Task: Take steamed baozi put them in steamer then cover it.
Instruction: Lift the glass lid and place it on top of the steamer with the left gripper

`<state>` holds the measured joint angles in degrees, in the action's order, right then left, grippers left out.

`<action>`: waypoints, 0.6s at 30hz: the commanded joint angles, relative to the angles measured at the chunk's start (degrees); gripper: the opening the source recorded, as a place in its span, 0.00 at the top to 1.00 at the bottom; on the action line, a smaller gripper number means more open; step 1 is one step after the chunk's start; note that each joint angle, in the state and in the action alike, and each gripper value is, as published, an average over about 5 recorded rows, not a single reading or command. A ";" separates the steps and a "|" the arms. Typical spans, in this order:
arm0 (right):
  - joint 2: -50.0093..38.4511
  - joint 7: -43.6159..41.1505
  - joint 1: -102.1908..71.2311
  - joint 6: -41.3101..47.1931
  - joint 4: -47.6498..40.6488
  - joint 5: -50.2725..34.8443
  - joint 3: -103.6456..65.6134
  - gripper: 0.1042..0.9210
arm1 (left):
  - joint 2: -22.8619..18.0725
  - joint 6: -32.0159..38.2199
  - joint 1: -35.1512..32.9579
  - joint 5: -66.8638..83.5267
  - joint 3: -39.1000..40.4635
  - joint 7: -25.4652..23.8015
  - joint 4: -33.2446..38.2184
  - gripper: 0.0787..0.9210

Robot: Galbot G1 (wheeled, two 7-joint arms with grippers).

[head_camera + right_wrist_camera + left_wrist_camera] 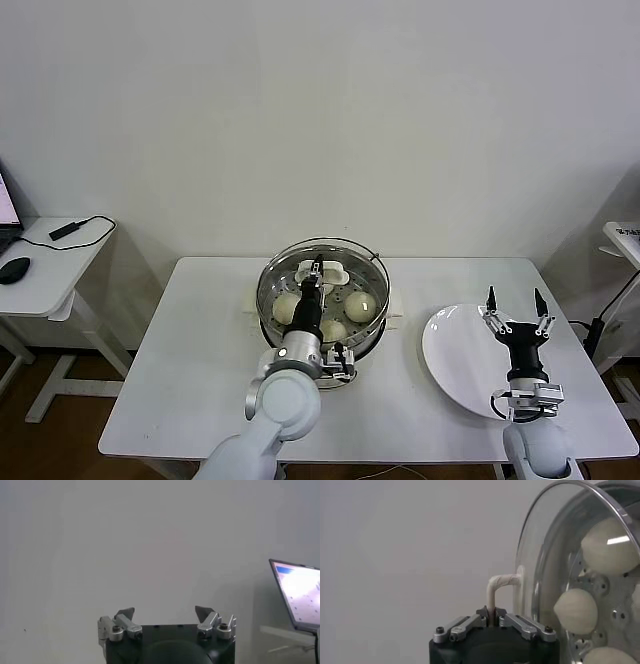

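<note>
My left gripper [492, 614] pinches the cover [322, 275] handle over the steamer [268, 318] at the counter's [200, 380] back edge; right gripper [516, 303] jaws gape; no writing legible.

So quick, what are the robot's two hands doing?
Left gripper: shut on the cover handle.
Right gripper: open, empty, over the plate.

**Even indoor light, soft shadows**

Bright, diffuse light fills the head view. Faint shadows fall on the table [200, 350]. Glare streaks the lid [580, 510] rim and one bun [610, 542]. The laptop [300, 597] screen looks blurred and overexposed.
</note>
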<state>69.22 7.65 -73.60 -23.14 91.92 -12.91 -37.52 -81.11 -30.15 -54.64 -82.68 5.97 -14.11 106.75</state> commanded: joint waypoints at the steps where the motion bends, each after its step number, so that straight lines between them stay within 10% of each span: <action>1: -0.07 0.02 -0.09 -0.01 -0.22 -0.01 -0.27 0.12 | -1.68 -0.16 0.30 -1.14 0.55 0.85 -3.16 0.86; 18: 0.10 0.04 0.47 0.09 -0.49 0.03 -0.26 0.12 | -2.20 -0.20 0.05 -3.30 0.57 -0.53 -4.03 0.86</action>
<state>69.23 7.66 -73.24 -23.08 91.45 -12.89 -37.81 -83.02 -30.34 -54.41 -85.00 6.39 -14.23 103.39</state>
